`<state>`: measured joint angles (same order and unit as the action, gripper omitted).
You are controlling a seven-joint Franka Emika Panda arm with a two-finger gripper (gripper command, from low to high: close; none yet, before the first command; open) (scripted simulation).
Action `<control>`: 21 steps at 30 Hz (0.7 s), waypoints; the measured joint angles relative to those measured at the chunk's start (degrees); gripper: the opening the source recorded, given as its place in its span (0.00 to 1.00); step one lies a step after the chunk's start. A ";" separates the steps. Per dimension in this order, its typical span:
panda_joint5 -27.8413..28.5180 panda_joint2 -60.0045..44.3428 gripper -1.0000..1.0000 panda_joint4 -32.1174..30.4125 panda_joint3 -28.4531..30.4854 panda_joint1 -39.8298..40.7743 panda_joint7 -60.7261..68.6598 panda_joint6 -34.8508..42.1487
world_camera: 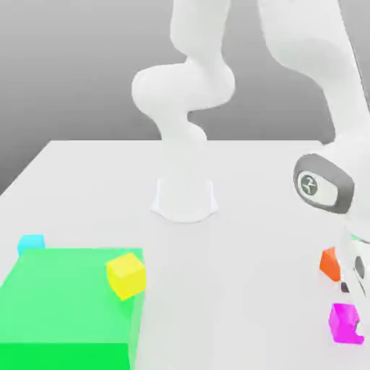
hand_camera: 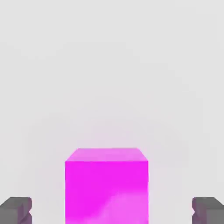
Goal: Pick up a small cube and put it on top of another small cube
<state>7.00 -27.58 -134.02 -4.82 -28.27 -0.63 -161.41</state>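
Observation:
The small magenta-pink cube rests on the white table at the exterior view's lower right. In the hand view the same cube lies between my two grey fingertips, with a clear gap on each side. My gripper is open around it and touches nothing; in the exterior view the gripper comes down right beside the cube. The yellow cube sits on the far right corner of a green block at the exterior view's lower left.
A flat green block lifts the yellow cube above the table. A cyan cube stands behind its left corner. An orange cube sits just behind the magenta one, close to my hand. The arm's base stands mid-table.

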 joint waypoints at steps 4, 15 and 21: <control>0.02 0.00 0.00 0.00 -0.01 0.01 -0.02 0.06; -4.18 15.45 0.00 -4.31 2.37 5.35 -1.44 10.94; -4.79 27.81 0.00 -9.03 10.78 16.56 -10.33 18.37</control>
<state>2.22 0.22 -143.04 5.97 -11.71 -10.96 -143.05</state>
